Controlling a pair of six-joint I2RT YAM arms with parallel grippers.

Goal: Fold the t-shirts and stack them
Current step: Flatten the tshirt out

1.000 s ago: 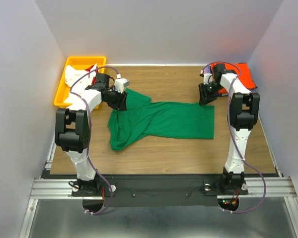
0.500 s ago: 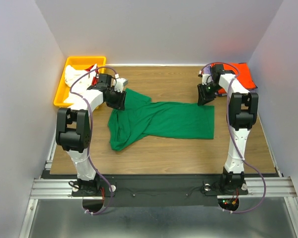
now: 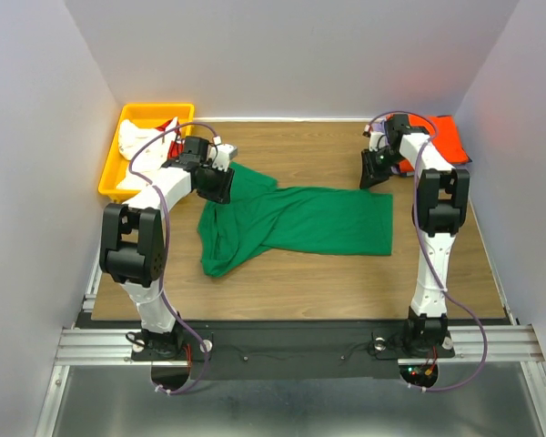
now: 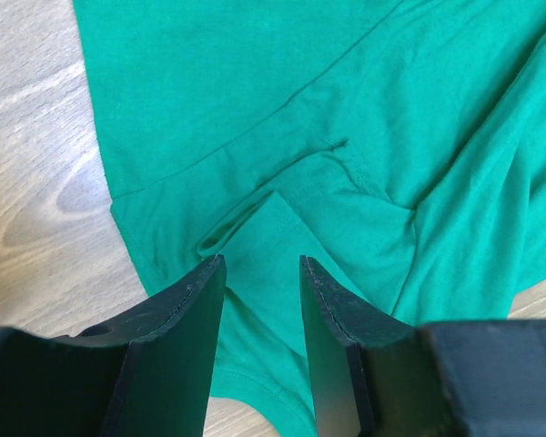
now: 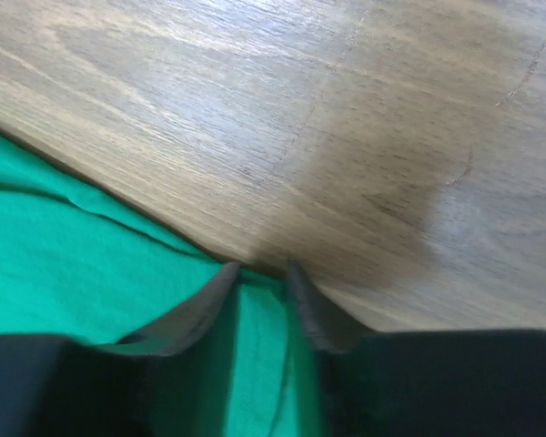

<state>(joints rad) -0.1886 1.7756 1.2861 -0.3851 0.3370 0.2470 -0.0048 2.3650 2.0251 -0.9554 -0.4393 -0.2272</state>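
Now: both tools set over the far edge of the green t-shirt (image 3: 300,223), neither clenched yet.
Over the last second the right tool (image 5: 257,269) has crept left along the shirt's far edge and its jaws have narrowed. A gap remains, with the hem lying in it on the table (image 3: 300,282). The left tool (image 4: 259,264) has barely shifted and stands released, jaws astride a fold at the far left sleeve. Judgement: the corner grasps for the first fold are being set up, and nothing is lifted. The shirt lies spread mid-table, its left side rumpled. Both arms reach forward with wrists pitched down. The orange t-shirt (image 3: 446,137) sits at the far right.
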